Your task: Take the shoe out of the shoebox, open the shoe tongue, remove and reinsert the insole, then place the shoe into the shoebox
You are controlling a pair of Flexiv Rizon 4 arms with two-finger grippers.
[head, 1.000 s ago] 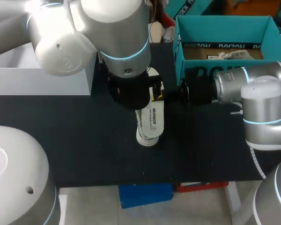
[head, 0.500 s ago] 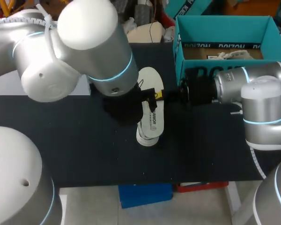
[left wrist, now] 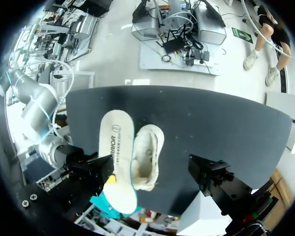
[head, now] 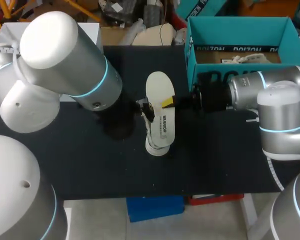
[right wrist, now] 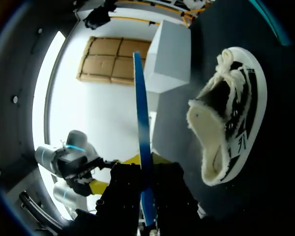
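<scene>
Holding now: the right gripper (head: 169,102) is clamped on the insole (head: 159,90), which is out of the shoe, so the step in hand looks like reinsertion.
Left arm: comes in from the left and stops just short of the insole's left edge.
Left gripper (head: 147,111): fingers apart, nothing between them, just beside the insole and the shoe (head: 157,145).
White box (head: 87,32): at the back left of the table, well clear of the work.
Shoe: on the dark table (head: 90,165) near the middle, outside the shoebox; in the right wrist view its mouth (right wrist: 209,132) gapes toward the right gripper and the laces sit on the upper side.
Insole: held on edge in the right wrist view (right wrist: 140,98), pinched from both sides on its long edge; from the left wrist it sits alongside the shoe.
Key relation: the long axes of insole and shoe run nearly parallel, front to back on the table, with the shoe low and just beside the insole on the left gripper's side.
Nearer arm: the right arm carries the insole; the left is closest for steadying the shoe, I judge.
In the way: nothing between insole and shoe mouth; the left gripper is the only thing crowding it.
Shoebox (head: 190,55): teal, open, back right, just behind the right gripper, with paper inside.
</scene>
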